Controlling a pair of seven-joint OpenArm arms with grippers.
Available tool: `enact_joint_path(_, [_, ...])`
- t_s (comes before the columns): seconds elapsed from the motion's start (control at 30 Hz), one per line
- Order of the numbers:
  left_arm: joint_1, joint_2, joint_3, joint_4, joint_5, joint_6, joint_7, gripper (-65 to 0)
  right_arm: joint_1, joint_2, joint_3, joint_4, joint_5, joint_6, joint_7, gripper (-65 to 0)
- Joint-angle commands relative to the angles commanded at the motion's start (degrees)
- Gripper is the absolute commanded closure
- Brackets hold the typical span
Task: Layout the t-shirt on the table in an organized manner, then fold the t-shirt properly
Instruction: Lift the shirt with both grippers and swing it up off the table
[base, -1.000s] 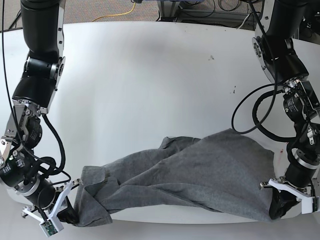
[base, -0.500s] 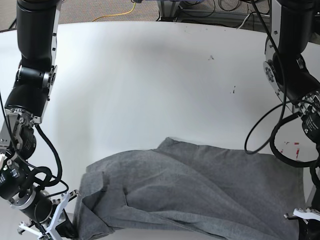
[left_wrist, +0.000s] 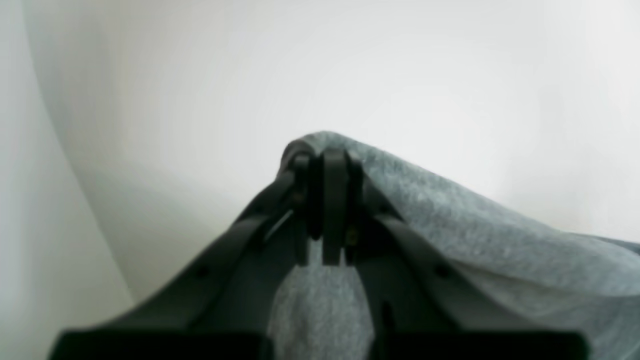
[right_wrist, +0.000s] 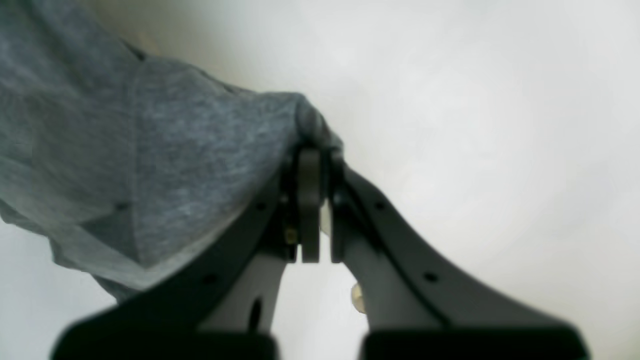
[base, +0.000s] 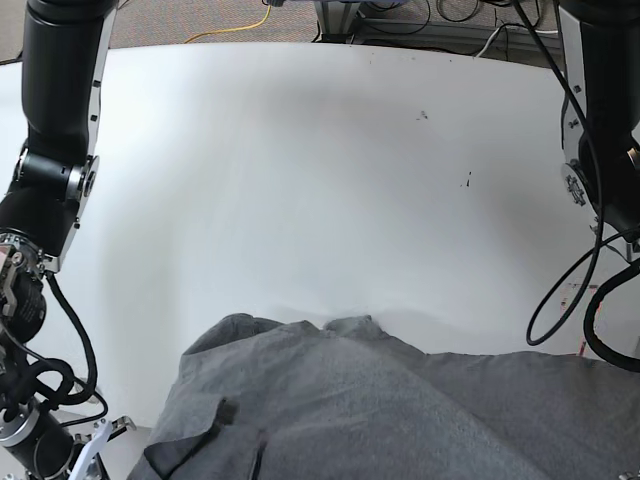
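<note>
Both grippers — left gripper (left_wrist: 327, 210), right gripper (right_wrist: 312, 200) — pinch t-shirt (base: 400, 410) edges.

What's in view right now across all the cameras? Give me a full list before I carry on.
t-shirt: one, dark heather grey, wrinkled, spread across the near edge of the table in the base view, a bunched edge held at each side.
table: one, glossy white, filling most of the base view; small dark specks toward the far right.
red marks: a few, on the table at the right edge, by the arm's cable.
yellow cable: one, on the floor beyond the far edge of the table.
left claw: one, black, shut on a fold of the t-shirt.
right claw: one, black, shut on a bunched edge of the t-shirt.
</note>
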Motion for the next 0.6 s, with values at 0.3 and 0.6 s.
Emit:
enact_joint_path(0.3, [-0.09, 0.09, -0.26, 0.18, -0.18, 0.0, 2.73, -0.8, -0.09, 0.09, 0.09, 0.09, 0.0, 0.0, -2.99, 0.0])
enact_joint_path(0.6, [8.26, 0.26, -1.32, 0.35, -1.58, 0.0, 3.52, -0.8, -8.79, 0.09, 0.7, 4.4, 0.0, 0.0, -4.31, 0.0])
